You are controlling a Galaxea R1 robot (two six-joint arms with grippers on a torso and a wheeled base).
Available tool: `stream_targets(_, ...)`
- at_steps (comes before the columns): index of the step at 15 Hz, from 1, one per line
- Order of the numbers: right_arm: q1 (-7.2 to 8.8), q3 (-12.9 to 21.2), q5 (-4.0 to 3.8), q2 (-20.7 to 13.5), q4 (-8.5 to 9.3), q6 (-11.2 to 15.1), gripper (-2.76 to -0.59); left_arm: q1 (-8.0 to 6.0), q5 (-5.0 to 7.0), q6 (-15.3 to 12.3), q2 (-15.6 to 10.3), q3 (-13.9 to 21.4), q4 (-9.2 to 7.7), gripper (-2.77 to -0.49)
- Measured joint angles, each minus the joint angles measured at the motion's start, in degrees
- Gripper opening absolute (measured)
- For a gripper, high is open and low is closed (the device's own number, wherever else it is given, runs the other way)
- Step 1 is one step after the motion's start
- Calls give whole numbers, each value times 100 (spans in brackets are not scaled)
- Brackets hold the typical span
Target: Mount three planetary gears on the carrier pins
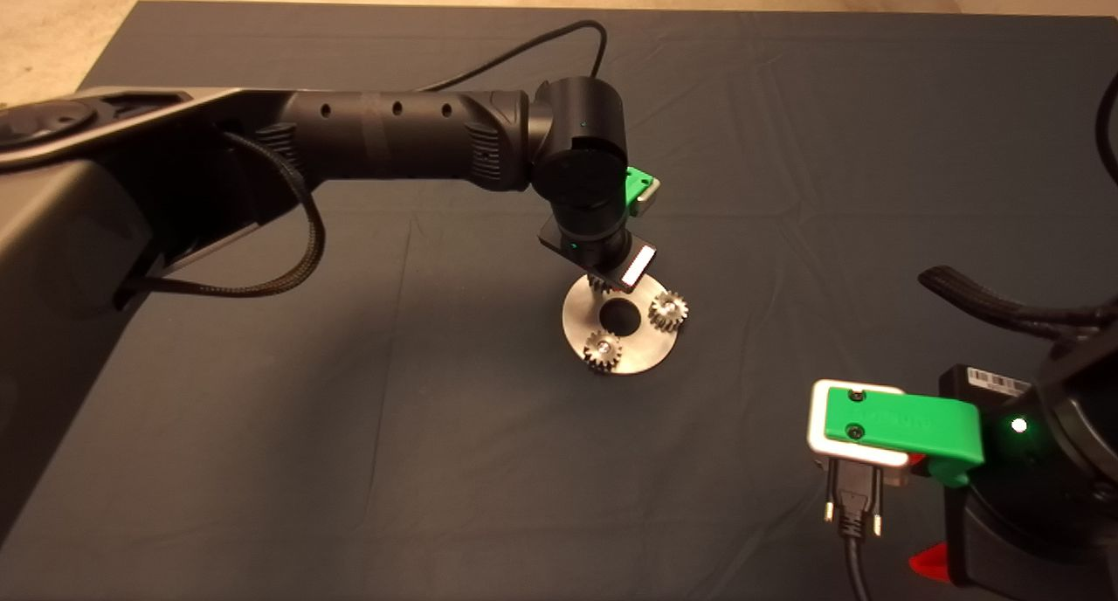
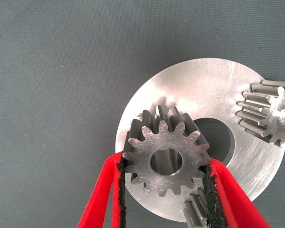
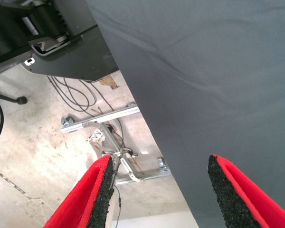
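Gears (image 1: 669, 309) sit on two pins; my left fingers (image 2: 210, 187) grip a third gear (image 2: 165, 160) over the disc (image 2: 204, 99); right fingers (image 3: 100, 187) parked apart.

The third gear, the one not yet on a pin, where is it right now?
The third gear is clamped in the left hand over the carrier disc, beside its central hole, near the two mounted gears.

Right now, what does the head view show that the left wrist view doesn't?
Only the head view shows the right tool parked open at the lower right edge, and the whole mat.

Only the left wrist view shows the left tool gripping the third gear over the disc.

Both show the disc and two mounted gears.
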Motion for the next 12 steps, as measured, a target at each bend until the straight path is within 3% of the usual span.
stream_targets(3, 0, 0, 0, 4, 0, 0, -189, 0, 1, 0, 0, -22, 72, -244)
stream_targets(5, 40, 0, 5, 15, 0, 0, -189, 0, 3, 10, -2, -27, 220, -244)
stream_targets(6, 71, 0, 2, 17, 0, 0, -189, 0, 14, 127, -2, -41, 256, -244)
stream_targets(12, 112, 0, 5, 127, 0, 0, -189, -5, 141, 255, 0, -74, 262, -244)
